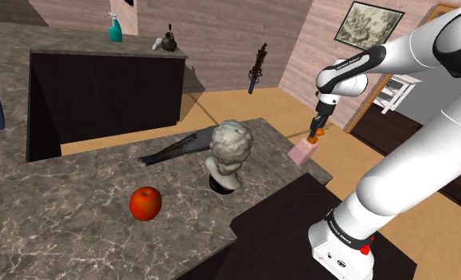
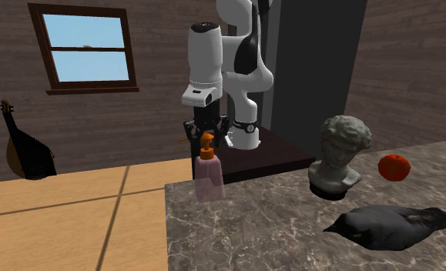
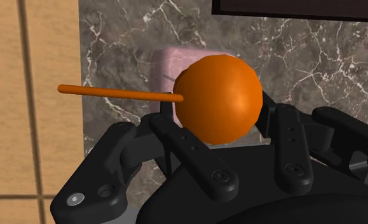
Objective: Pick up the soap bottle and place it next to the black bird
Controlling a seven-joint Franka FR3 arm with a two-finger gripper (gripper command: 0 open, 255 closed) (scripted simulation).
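A pink soap bottle (image 1: 302,150) with an orange pump stands at the corner of the marble counter (image 1: 69,199). My gripper (image 1: 320,127) comes down on it from above and is shut on the orange pump head (image 3: 218,98), the fingers (image 3: 195,156) pressed against its sides. In the second exterior view the soap bottle (image 2: 208,178) is under the gripper (image 2: 206,132), at the counter's (image 2: 252,231) far-left corner. The black bird (image 1: 177,147) lies flat on the counter, past a grey stone bust (image 1: 230,155) from the bottle. It lies at the second exterior view's lower right, black bird (image 2: 390,227).
A red apple (image 1: 145,204) sits on the counter near the bust (image 2: 340,154). A second dark counter further back carries a teal spray bottle (image 1: 115,30) and a kettle (image 1: 169,40). Wooden floor drops away beside the bottle's corner. A lute (image 2: 25,146) leans on the wall.
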